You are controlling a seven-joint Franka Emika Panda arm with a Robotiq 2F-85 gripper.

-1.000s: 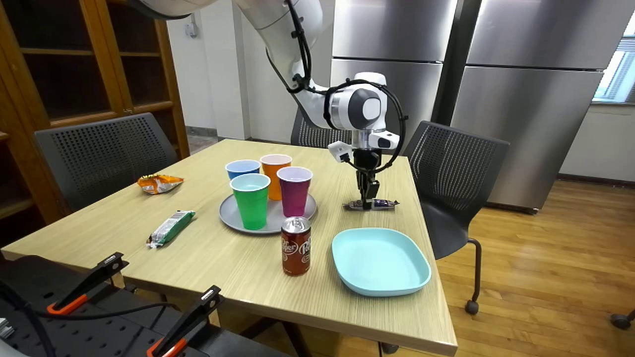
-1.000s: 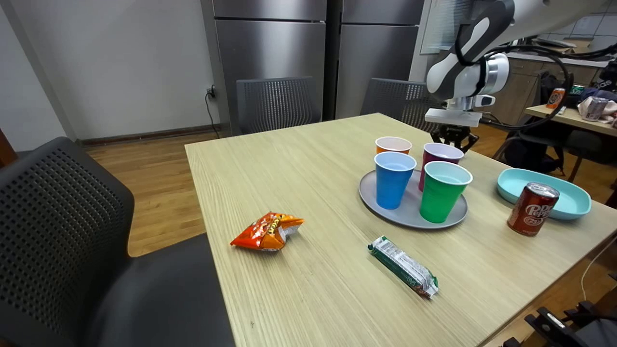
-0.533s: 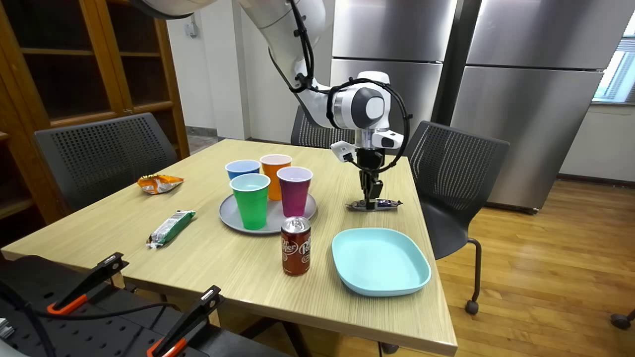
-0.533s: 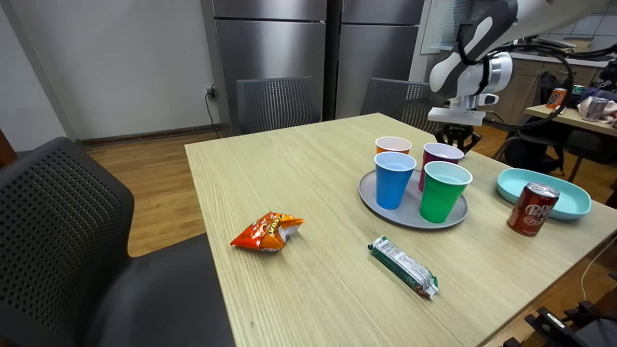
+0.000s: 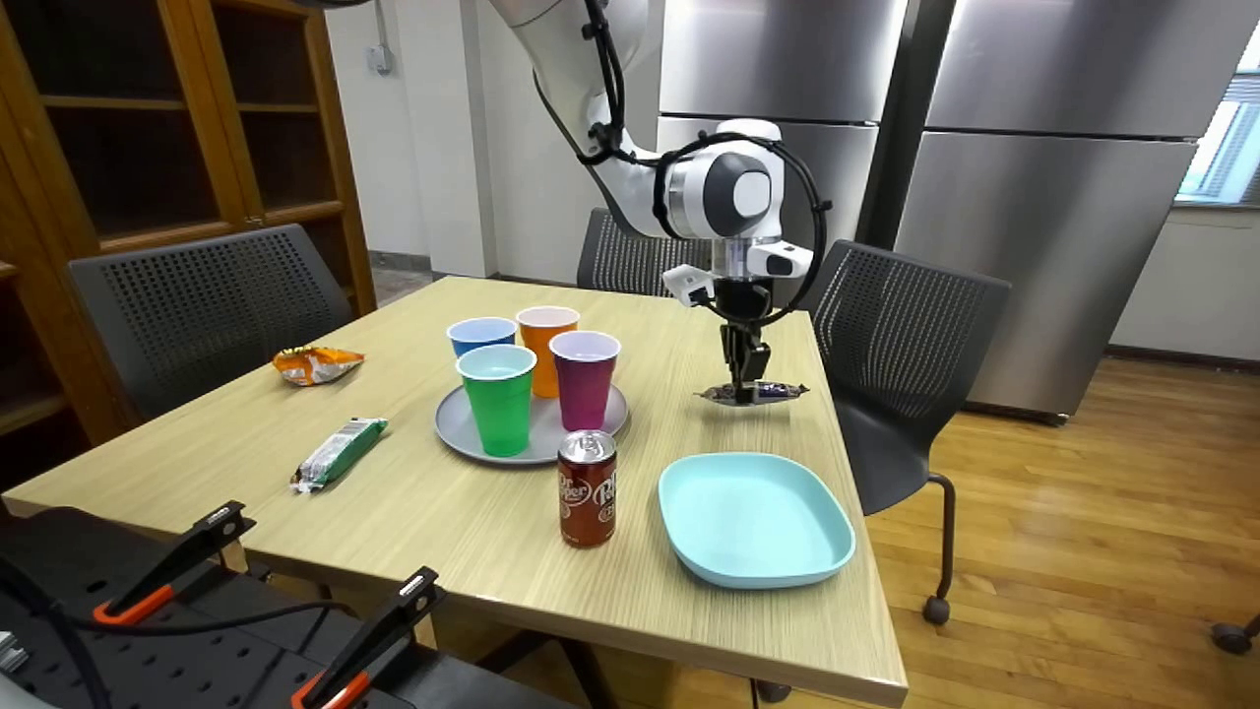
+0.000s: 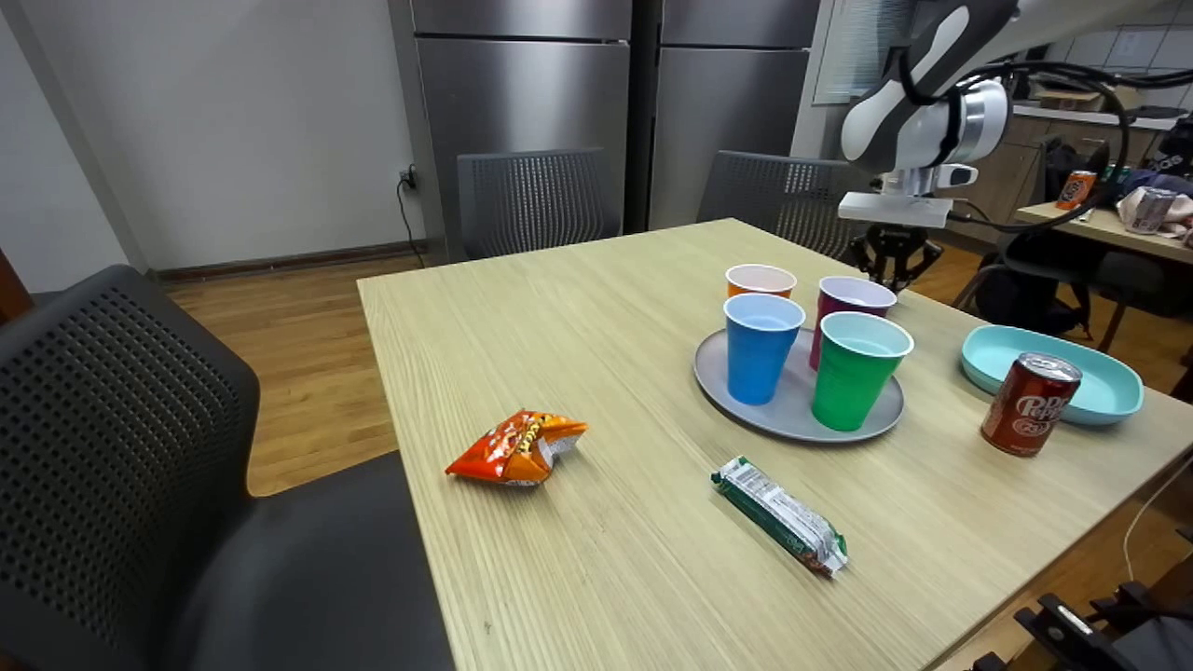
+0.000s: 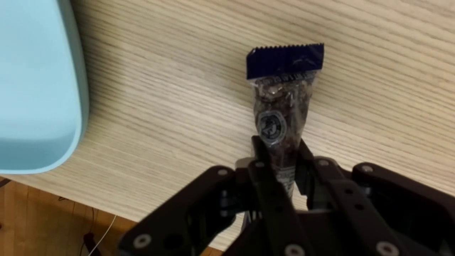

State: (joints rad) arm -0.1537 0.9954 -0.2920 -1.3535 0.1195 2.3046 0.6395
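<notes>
The end effector [image 7: 282,151] is clamped around a wrapped bar [image 7: 283,97], its fingers [image 7: 265,177] along both long sides. The bar is near the turquoise dish [image 5: 756,522] but apart from it, beyond the dish's back rim in an exterior view; whether it clears the surface [image 5: 689,620] or grazes it, I cannot tell.

The likeliest trouble looks like a slip, since the wrapper seems slick and loose. Both ends stick out past the grip, so an off-centre hold could let the bar twist or droop. One end points toward the surface's nearby edge, where a drop might reach the floor [image 5: 1083,551]. Any low move toward the dish could clip its rim. The soda can [image 5: 588,497] beside the dish, or the magenta cup [image 5: 585,389] farther from it, could topple if the arm [image 5: 630,192] swings wide. Squeezing harder might crush the bar.
</notes>
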